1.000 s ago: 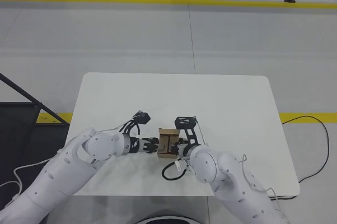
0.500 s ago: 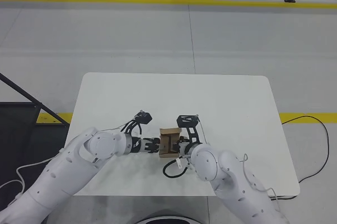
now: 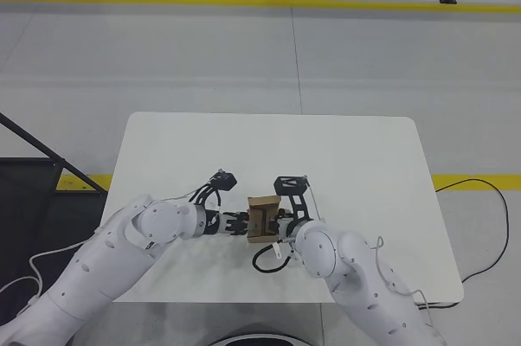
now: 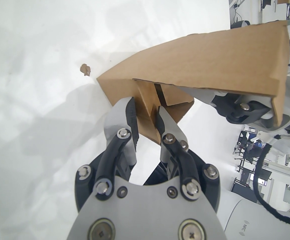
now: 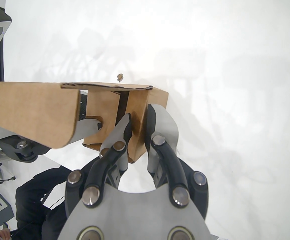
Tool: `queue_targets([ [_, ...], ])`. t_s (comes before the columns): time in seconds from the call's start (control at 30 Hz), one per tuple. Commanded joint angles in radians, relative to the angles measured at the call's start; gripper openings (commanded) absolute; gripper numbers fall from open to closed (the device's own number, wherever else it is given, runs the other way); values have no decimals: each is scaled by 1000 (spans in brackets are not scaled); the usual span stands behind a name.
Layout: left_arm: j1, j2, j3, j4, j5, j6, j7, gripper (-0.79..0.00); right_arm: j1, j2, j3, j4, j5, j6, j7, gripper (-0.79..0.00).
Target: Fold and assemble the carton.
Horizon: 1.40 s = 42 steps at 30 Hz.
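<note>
Cardboard is clamped on both sides close in front of the robot. The left gripper [image 4: 146, 116] has its fingers closed on a short upright wall of the carton [image 4: 210, 61], and the right gripper [image 5: 138, 123] is pinched onto the matching wall on the opposite side. So the carton lies straight between your two end effectors, touching both, with neither arm nearer than the other. Seen from above, they face each other across its narrow width, and its longer side appears to run away from the robot. Whichever way you fold next, treat it as a squeeze or a twist along the line joining the grippers, because pulling apart would more likely tear the walls than shape them. Just above the pinch points a wide loose panel [image 5: 32, 108] hangs over the box with its end turned down, not tucked. It overhangs the opposite gripper in each wrist view, so you will probably need to free a gripper to press it home. Beyond the carton a small cardboard crumb [image 5: 120, 77] lies on the white table [image 3: 356, 164], apart from the box.
</note>
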Motion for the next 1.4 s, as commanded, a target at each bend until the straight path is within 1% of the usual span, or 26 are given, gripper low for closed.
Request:
queue_targets([
  [0.0, 0, -2, 0, 2, 2, -2, 1, -693, 0, -1, 3, 2, -1, -1, 0, -668],
  [0.03, 0, -3, -1, 2, 3, -2, 0, -579, -1, -2, 5, 2, -2, -3, -1, -653],
  [0.07, 0, -4, -1, 3, 2, -3, 1, -496, -3, -2, 8, 2, -1, -3, -2, -628],
  [0.1, 1, -5, -3, 4, 1, -3, 2, -446, -4, -2, 12, 2, -2, -3, -4, -603],
  [0.13, 2, -6, -4, 4, 2, -4, 3, -419, -7, -2, 15, 2, -3, -4, -5, -585],
  [0.2, 4, -6, -8, 3, 2, -5, 4, -397, -14, -2, 26, -3, -4, -5, -10, -570],
  [0.23, 6, -7, -11, 2, 3, -6, 4, -372, -19, -2, 32, -7, -4, -6, -12, -563],
  [0.33, 13, -7, -20, 0, 3, -9, 7, -302, -34, 0, 51, -18, -7, -10, -21, -511],
  [0.37, 16, -7, -24, 0, 3, -10, 6, -262, -39, 1, 58, -22, -9, -13, -24, -505],
  [0.57, 33, -4, -53, -11, 8, -29, 17, -246, -81, 9, 113, -57, -10, -66, -74, -474],
  [0.7, 54, 2, -83, -22, 17, -52, 32, -249, -116, 17, 154, -80, 4, -185, -150, -471],
  [0.73, 60, 3, -93, -29, 23, -61, 39, -249, -126, 20, 165, -83, 12, -227, -174, -440],
  [0.77, 68, 5, -102, -35, 26, -77, 47, -234, -135, 22, 180, -81, 18, -266, -202, -431],
  [0.8, 76, 8, -112, -38, 31, -86, 52, -219, -143, 26, 191, -76, 8, -302, -228, -403],
  [0.83, 84, 10, -124, -45, 34, -101, 60, -197, -152, 28, 199, -71, -2, -332, -250, -240],
  [0.87, 93, 13, -136, -52, 38, -128, 69, -114, -160, 30, 207, -70, -2, -358, -269, 0],
  [0.9, 105, 16, -150, -54, 47, -145, 76, -28, -168, 32, 215, -66, -7, -379, -283, 0],
  [0.93, 115, 20, -163, -63, 57, -164, 83, 0, -172, 33, 220, -65, -13, -390, -290, 0],
  [1.1, 177, 39, -234, -104, 105, -274, 90, 0, -172, 33, 220, -65, -13, -390, -290, 0],
  [1.37, 182, 40, -239, -107, 111, -277, 91, 0, -174, 34, 222, -63, -14, -388, -296, 0],
])
